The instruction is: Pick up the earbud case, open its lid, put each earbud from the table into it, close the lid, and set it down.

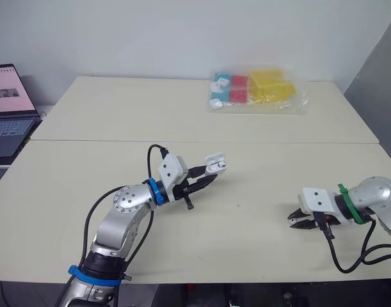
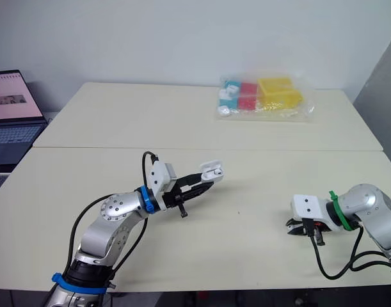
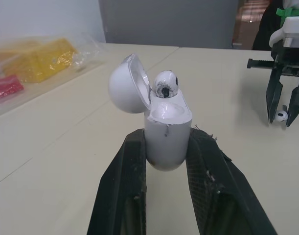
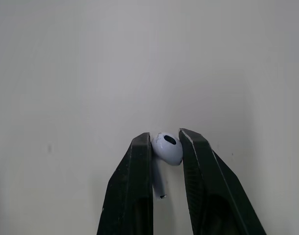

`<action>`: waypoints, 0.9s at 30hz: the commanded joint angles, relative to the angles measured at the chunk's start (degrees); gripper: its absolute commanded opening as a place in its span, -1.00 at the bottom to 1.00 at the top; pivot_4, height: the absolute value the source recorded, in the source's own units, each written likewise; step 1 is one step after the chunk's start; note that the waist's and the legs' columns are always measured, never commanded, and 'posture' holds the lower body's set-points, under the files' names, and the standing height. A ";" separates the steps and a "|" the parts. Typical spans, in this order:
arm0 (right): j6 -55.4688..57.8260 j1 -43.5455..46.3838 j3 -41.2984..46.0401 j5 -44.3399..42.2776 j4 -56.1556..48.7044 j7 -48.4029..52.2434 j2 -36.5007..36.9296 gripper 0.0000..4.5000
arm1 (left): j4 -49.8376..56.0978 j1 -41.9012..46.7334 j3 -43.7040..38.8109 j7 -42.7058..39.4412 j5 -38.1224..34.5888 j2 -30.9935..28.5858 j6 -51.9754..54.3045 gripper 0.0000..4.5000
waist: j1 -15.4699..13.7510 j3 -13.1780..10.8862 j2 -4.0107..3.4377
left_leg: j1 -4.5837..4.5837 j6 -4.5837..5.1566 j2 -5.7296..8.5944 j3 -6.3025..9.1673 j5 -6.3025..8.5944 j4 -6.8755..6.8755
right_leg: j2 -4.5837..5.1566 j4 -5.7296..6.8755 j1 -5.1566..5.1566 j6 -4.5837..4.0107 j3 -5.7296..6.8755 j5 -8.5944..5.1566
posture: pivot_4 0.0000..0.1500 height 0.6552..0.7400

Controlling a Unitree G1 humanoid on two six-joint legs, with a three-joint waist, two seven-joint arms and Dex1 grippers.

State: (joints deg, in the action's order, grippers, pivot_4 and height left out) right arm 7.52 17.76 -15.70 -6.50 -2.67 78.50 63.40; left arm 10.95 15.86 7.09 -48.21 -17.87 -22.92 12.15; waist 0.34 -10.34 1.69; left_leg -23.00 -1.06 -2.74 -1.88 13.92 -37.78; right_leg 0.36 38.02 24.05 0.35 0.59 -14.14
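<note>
My left gripper (image 1: 208,176): clamped on the earbud case (image 3: 167,132), one black finger on each side of its lower body, centre of the head views.
Earbud case: white, held clear of the table (image 1: 246,243) and leaning away from my arm, toward the right of the frame.
Lid (image 3: 126,84): swung open, hanging off the hinge to one side of the case mouth.
First earbud (image 3: 166,84): sitting in the mouth of the case, its rounded head poking above the rim, dark mesh facing my wrist camera. The other slot beside it looks bare.
My right gripper (image 1: 296,219): low over the table at the lower right of the head views, fingers pinched on the second earbud (image 4: 168,147).
Second earbud: white, head squeezed between my two fingertips, stem pointing down between them. Whether it touches the table, I cannot tell.
Gap between my grippers: well apart, case in the middle, second earbud far right.
Background: a clear bag of coloured blocks (image 1: 256,89) at the upper right of the table, a laptop (image 1: 6,109) at the left edge.
</note>
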 commanded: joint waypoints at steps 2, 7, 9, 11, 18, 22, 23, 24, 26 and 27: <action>-8.62 4.90 -2.62 5.09 6.37 5.70 0.38 -0.80 | 3.29 -0.69 -0.10 -0.28 -0.64 -0.91 -0.01 -0.67 | -0.04 0.00 0.00 | 0.01 0.00 0.01 0.01 0.00 0.00 | 0.01 -0.01 0.01 0.01 -0.03 0.00 | 1.00 0.89; -12.02 7.42 -3.92 7.78 10.21 7.63 -0.85 -0.80 | 3.60 -0.87 -0.17 -0.19 -0.77 -1.23 0.21 -0.67 | -0.22 0.00 0.00 | 0.01 0.00 0.01 0.00 0.00 -0.01 | 0.04 -0.04 -0.01 0.01 -0.03 0.00 | 1.00 0.89; -9.89 7.87 -3.76 8.02 10.29 7.24 -1.79 -0.80 | 3.76 -0.96 -0.12 -0.10 -0.78 -1.21 0.27 -0.67 | -0.21 0.00 0.00 | 0.02 0.00 0.01 0.01 0.00 -0.03 | 0.04 -0.02 -0.02 0.01 -0.03 0.00 | 1.00 0.89; -7.12 7.98 -3.67 7.80 9.83 7.78 -2.43 -0.80 | 3.95 -1.06 0.01 0.04 -0.76 -1.12 0.38 -0.67 | -0.15 0.00 0.00 | 0.06 0.00 0.00 0.01 0.00 -0.06 | 0.04 0.03 -0.03 0.01 -0.03 0.02 | 1.00 0.89; -10.24 8.54 -2.98 9.58 10.19 5.92 -3.10 0.12 | 3.99 -1.02 0.26 0.05 -0.60 -0.90 0.57 -0.67 | -0.15 0.01 0.01 | 0.21 -0.01 -0.02 0.01 0.00 -0.09 | 0.04 0.05 -0.20 -0.01 -0.03 0.04 | 1.00 0.89; -9.06 9.09 -1.50 7.86 8.04 6.49 -3.05 0.26 | 3.77 -0.87 0.37 0.01 -0.58 -0.79 0.42 -0.67 | -0.16 0.01 0.00 | 0.20 -0.01 -0.02 0.01 0.00 -0.09 | 0.04 0.04 -0.21 -0.01 -0.02 0.04 | 1.00 0.89; -7.99 9.14 -1.08 7.21 7.41 6.55 -3.14 0.26 | 3.76 -0.88 0.39 -0.01 -0.59 -0.78 0.39 -0.67 | -0.16 0.01 0.00 | 0.19 -0.01 -0.01 0.01 0.00 -0.09 | 0.04 0.03 -0.20 -0.01 -0.04 0.03 | 1.00 0.89; -7.27 9.28 -0.56 6.59 6.64 6.68 -3.02 0.26 | 3.70 -0.85 0.44 -0.02 -0.54 -0.74 0.33 -0.67 | -0.16 0.00 0.00 | 0.18 -0.01 -0.02 0.02 0.00 -0.08 | 0.04 0.03 -0.19 -0.02 -0.04 0.03 | 1.00 0.89; -3.45 8.95 1.25 4.51 3.45 6.94 -1.99 0.26 | 3.62 -0.81 0.48 -0.01 -0.53 -0.67 0.28 -0.67 | -0.19 -0.01 -0.03 | 0.13 -0.01 -0.02 0.03 0.00 -0.06 | 0.04 0.04 -0.14 -0.02 -0.07 0.03 | 1.00 0.89; 0.19 8.10 2.72 2.99 0.72 6.85 -1.02 0.26 | 3.62 -0.89 0.51 0.07 -0.48 -0.61 0.21 -0.67 | -0.21 -0.01 -0.03 | 0.07 -0.01 -0.01 0.04 0.00 -0.06 | 0.04 0.06 -0.06 -0.02 -0.07 0.03 | 1.00 0.89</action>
State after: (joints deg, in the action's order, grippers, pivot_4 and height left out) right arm 4.04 25.74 -16.53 -0.94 2.00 84.92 60.53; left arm 12.98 14.32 7.56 -48.15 -17.88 -23.77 13.24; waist 0.13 -10.35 1.66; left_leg -22.94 -1.07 -2.76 -1.83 13.92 -37.84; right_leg 0.40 38.08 24.01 0.33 0.52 -14.11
